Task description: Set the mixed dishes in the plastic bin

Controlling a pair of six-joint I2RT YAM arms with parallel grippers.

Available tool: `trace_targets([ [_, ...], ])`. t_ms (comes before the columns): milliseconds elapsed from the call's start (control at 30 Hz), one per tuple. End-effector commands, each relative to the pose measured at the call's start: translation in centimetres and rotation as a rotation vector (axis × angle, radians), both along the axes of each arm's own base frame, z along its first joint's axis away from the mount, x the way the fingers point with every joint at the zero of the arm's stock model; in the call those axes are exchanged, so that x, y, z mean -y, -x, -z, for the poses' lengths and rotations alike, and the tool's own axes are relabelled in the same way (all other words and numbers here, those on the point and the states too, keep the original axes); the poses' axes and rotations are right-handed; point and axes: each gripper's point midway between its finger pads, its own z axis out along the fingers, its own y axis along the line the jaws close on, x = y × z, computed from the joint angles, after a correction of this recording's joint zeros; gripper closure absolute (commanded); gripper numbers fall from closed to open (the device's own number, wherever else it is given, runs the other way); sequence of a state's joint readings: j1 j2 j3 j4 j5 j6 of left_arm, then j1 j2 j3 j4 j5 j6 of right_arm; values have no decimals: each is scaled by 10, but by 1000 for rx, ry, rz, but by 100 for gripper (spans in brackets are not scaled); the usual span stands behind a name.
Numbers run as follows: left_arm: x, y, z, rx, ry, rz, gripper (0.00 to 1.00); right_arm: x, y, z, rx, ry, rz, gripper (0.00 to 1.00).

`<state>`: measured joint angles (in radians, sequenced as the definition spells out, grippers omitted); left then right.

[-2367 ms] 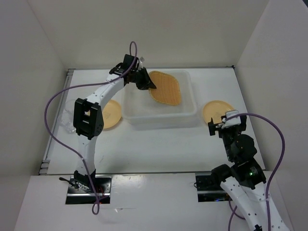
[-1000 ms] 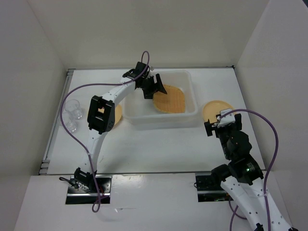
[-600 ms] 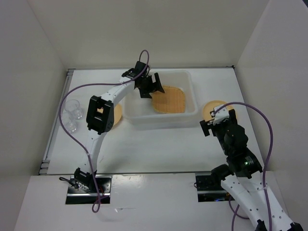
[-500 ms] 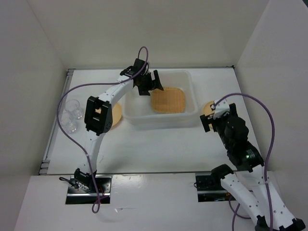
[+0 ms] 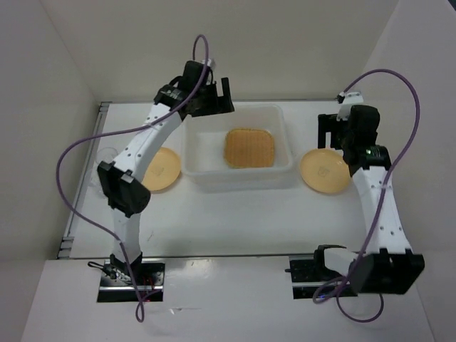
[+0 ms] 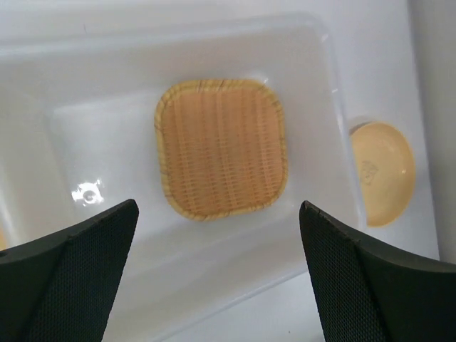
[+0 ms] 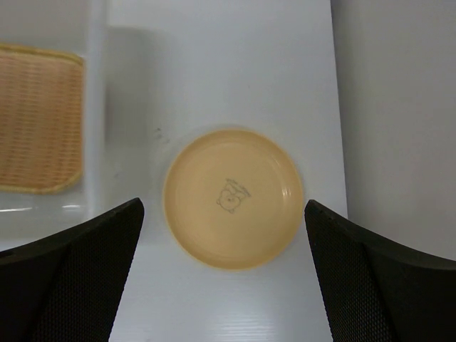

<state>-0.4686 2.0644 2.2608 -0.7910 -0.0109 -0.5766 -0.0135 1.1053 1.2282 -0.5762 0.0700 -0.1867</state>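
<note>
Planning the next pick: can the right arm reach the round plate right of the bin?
Probably yes: the right pincer hangs open above the round plate, which lies uncovered beside the plastic bin.

The woven plate, earlier held tilted in the left gripper, now lies flat and released on the plastic bin floor. The left gripper now stands raised above the bin's far left corner, jaws spread. The right gripper now hangs farther out, by the right round plate

Flat white tabletop, enclosed by plain white panel walls at back and both sides, with a grey metal rail along its left edge.
</note>
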Motion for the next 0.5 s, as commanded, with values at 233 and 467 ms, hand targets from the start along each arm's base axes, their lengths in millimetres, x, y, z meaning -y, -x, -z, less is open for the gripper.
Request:
trace_targets([
  [233,-76,110,-96,248,-30,-9,0,63,-7,126,-455,-205,65,2],
  [467,-96,135,-79,233,-66,-31,0,108,0,184,-649,-246,87,6],
])
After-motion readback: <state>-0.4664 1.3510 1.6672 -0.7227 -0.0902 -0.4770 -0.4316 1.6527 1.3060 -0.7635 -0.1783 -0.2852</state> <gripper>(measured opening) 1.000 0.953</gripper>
